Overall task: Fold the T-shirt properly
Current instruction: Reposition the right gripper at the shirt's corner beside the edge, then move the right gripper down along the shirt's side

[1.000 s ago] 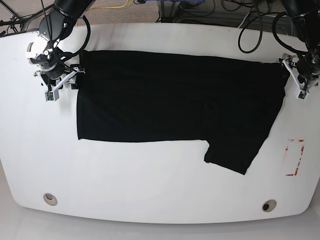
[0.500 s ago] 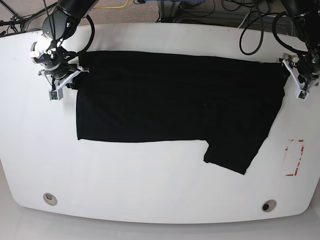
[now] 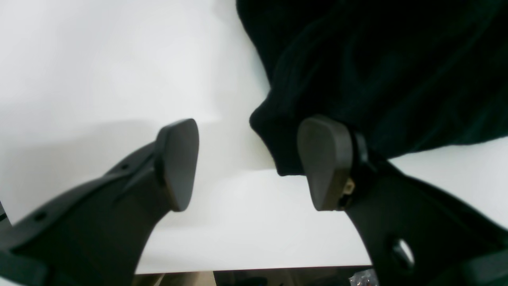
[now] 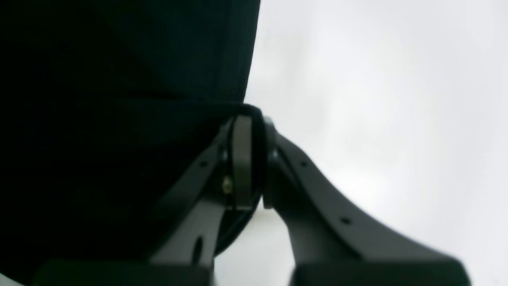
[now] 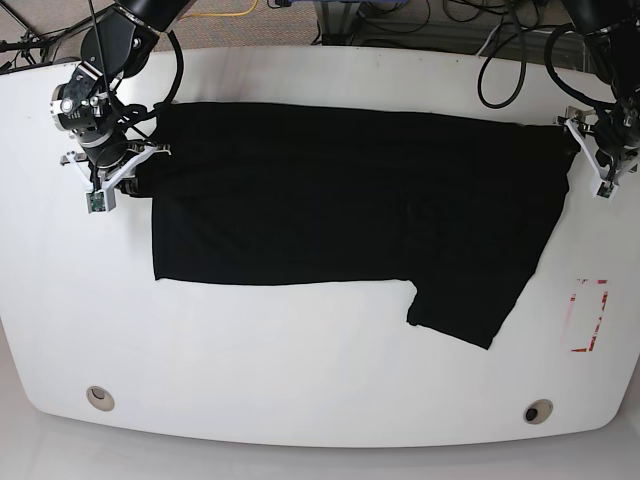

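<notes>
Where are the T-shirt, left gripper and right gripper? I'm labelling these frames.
T-shirt (image 5: pixel 340 195): base view, middle of cloth.
Left gripper (image 3: pixel 248 163): left wrist view, between fingertips.
Right gripper (image 4: pixel 254 159): right wrist view, at pinched fold.

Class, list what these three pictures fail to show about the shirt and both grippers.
- T-shirt print: no view shows it; only plain black cloth.
- Right gripper: right wrist view is blurred; the cloth's layers there cannot be counted.
- Left gripper: base view too small to show its gap.
- Table: its near edge is cut off in the base view.

Robot lab, white table (image 5: pixel 300 380), loose cables (image 5: pixel 430 20)
</notes>
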Tool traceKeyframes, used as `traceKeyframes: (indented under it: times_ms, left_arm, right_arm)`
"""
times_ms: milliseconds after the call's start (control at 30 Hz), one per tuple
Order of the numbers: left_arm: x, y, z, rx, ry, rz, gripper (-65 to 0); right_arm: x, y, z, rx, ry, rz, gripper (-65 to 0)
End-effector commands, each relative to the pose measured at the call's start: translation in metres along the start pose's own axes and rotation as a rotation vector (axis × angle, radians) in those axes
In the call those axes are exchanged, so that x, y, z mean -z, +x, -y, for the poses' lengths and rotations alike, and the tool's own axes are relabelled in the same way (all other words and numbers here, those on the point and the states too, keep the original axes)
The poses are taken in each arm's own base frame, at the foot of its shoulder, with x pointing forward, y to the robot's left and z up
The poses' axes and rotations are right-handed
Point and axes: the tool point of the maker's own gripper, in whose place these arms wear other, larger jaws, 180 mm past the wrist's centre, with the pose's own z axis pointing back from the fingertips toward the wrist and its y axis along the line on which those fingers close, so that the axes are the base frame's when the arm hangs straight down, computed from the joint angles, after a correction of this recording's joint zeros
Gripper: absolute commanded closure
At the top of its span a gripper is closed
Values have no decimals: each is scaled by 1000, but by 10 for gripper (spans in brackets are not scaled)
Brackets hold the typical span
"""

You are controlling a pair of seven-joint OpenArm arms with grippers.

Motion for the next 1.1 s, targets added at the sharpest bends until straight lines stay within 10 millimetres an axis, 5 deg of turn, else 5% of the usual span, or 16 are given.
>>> traceKeyframes:
  times_ms: [0,633,833,967,1067]
  left_arm:
    - [-7,8,-10,18,27,24,-383]
    - [-7,3,-8,22,24,11,-383]
    - [-7,3,-9,23,25,11,-383]
    - [-8,7,-10,22,28,22,-388]
    - [-13,18,-12,34,41,52,-389]
  right_arm:
    - [-3,23,6,-12,-11,68,-30]
    - [29,30,3,60,44,61,-44]
    - [38,24,14,71,46,28,-239]
    - [38,32,18,69,39,42,-382]
    - [29,47,26,37,12,77,-430]
